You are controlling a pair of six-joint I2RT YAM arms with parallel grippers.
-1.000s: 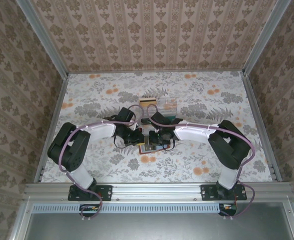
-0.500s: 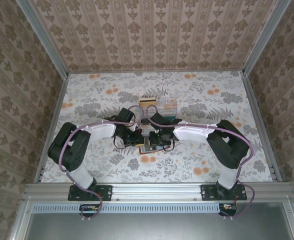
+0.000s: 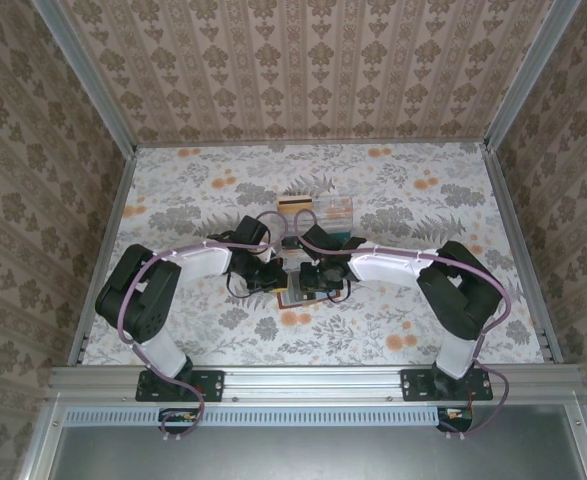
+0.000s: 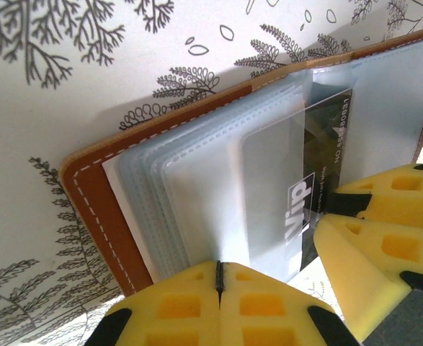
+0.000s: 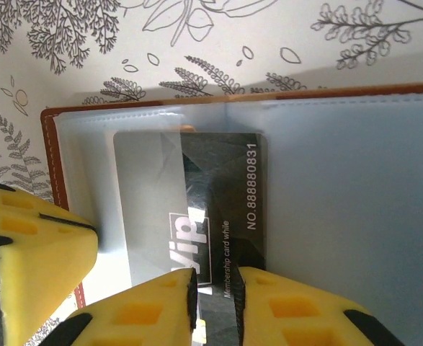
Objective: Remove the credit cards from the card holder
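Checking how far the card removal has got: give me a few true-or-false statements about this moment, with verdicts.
1. The card holder lies open on the table. True.
2. The card is completely out of the holder. False: part of it lies under a clear sleeve.
3. The left gripper is shut. True.
4. The card is red. False: it is black with pale "Vip" lettering.
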